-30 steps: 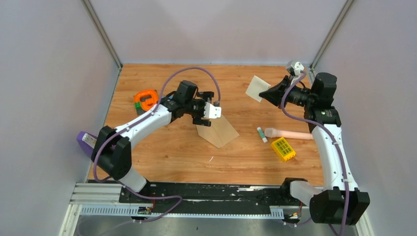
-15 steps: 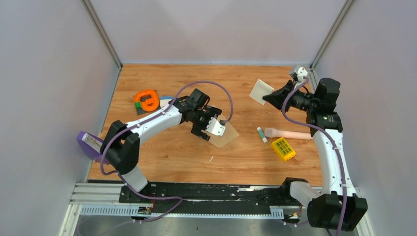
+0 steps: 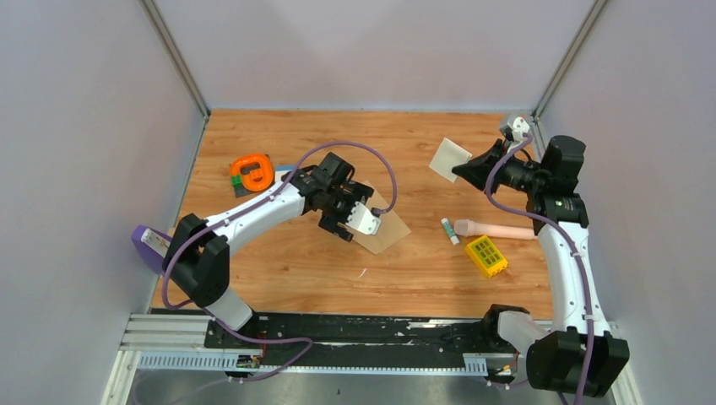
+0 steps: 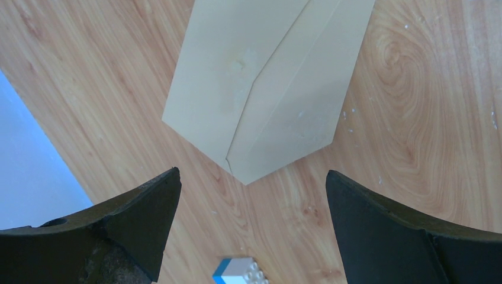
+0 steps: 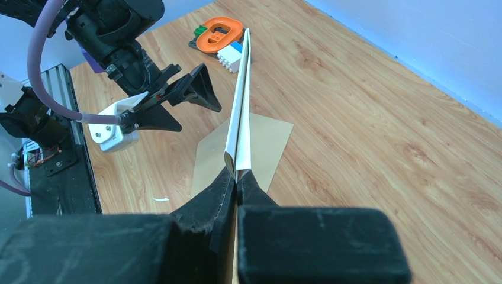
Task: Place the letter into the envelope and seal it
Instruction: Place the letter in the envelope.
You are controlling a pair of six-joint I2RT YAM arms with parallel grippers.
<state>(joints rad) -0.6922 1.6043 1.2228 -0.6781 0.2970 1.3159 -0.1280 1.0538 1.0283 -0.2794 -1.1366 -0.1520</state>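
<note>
The tan envelope (image 3: 390, 229) lies flat on the wooden table, its seams showing in the left wrist view (image 4: 266, 89). My left gripper (image 3: 359, 221) hovers at its left edge, jaws wide open and empty (image 4: 251, 198). My right gripper (image 3: 463, 170) is shut on the pale letter (image 3: 448, 158) and holds it in the air at the back right. In the right wrist view the letter (image 5: 241, 100) is folded and seen edge-on, pinched at its lower end by my gripper (image 5: 237, 175), with the envelope (image 5: 263, 139) on the table beyond.
An orange tape measure (image 3: 251, 171) sits with toy bricks at the back left. A glue stick (image 3: 449, 230), a pink cylinder (image 3: 500, 229) and a yellow block (image 3: 486, 256) lie at the right. A purple object (image 3: 150, 245) is at the left edge. A white-blue brick (image 4: 240, 271) lies near my left gripper.
My left gripper has swung down and nearer over the envelope, which still lies flat. My right arm shifted slightly right, still holding the letter.
</note>
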